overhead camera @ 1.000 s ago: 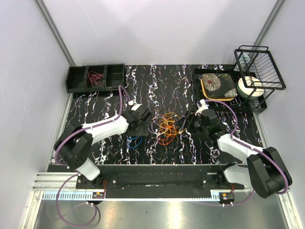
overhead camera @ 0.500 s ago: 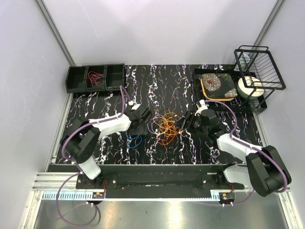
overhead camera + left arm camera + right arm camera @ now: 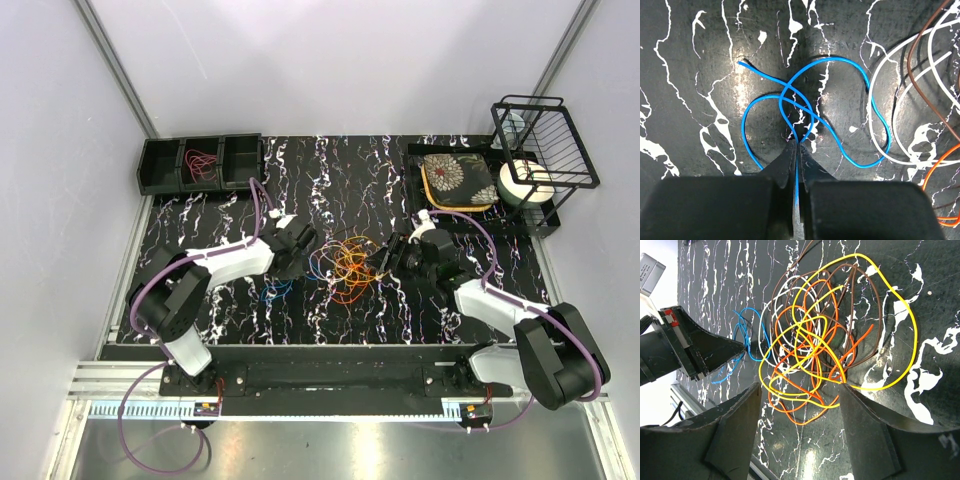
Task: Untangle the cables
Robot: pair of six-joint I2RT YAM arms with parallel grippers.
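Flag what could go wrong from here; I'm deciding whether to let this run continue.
1. The left jaws are shut on the blue cable, whose loops cross one another; pulling may cinch them into a knot.
2. The blue cable lies close to the white cable at the pile's edge; a pull could drag the tangle along.
3. The right jaws stand open at the tangle's edge, so nothing seems to anchor it.

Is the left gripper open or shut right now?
Shut: the left gripper has its fingers together, pinching the blue cable between them.
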